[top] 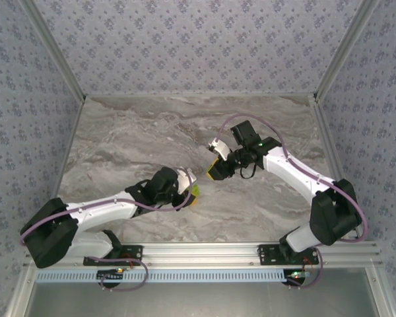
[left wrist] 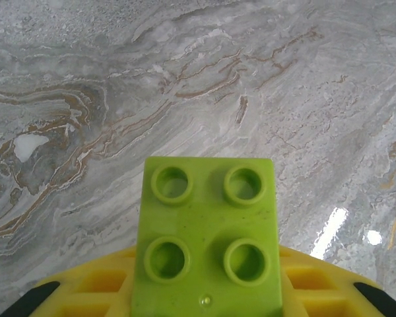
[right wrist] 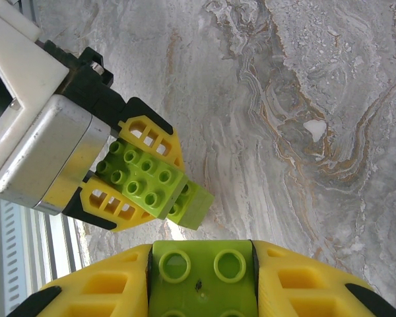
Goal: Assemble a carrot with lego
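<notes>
Left gripper (top: 193,191), nearest the bases, is clamping shut on a small lime-green plastic lego build (right wrist: 152,181), seemingly two joined bricks. Just beyond it, right gripper (top: 217,172) is pinching a square lime-green studded plastic brick (right wrist: 201,271). The pieces are sitting close but apart over the grey marble-patterned tabletop (top: 119,139). Mating looks pending: square the studs up first, keep both grips tight, press straight in.

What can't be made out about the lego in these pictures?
1. Right wrist view: the right brick in the right gripper is cut off by the bottom edge; fingers of the left gripper hide how the left bricks join.
2. Left wrist view: the left bricks' near end is cut off by the bottom edge.
3. Top view: the lego is too small for detail.
</notes>
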{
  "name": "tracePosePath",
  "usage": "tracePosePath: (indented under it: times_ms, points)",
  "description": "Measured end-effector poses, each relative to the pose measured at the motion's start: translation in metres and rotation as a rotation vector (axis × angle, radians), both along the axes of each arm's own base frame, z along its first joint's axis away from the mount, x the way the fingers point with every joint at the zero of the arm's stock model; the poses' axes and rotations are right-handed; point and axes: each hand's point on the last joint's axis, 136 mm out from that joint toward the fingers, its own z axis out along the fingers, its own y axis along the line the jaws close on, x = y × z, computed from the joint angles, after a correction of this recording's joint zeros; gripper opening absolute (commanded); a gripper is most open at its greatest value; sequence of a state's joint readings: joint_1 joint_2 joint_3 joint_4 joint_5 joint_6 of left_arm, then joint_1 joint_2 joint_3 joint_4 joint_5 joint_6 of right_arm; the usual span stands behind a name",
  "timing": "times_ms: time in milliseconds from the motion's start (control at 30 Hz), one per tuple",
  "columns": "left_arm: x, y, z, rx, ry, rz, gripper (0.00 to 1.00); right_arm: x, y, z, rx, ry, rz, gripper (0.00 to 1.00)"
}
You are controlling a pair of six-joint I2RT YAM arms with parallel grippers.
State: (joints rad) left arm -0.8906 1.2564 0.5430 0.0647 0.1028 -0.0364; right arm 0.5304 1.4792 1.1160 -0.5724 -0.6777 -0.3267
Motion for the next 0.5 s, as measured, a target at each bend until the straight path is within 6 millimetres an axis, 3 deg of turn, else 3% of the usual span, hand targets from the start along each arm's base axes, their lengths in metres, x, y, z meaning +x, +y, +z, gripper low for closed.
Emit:
tracePosePath:
  times_ms: [267,500]
  points:
    - [-0.003,-0.001,0.002,-0.009,0.008,-0.016,0.3,0.0,0.0,0.0,0.0,0.001,0.0,0.24]
    - [-0.027,-0.005,0.022,-0.077,0.081,-0.115,0.29,-0.005,-0.006,0.001,-0.005,0.032,0.01,0.23]
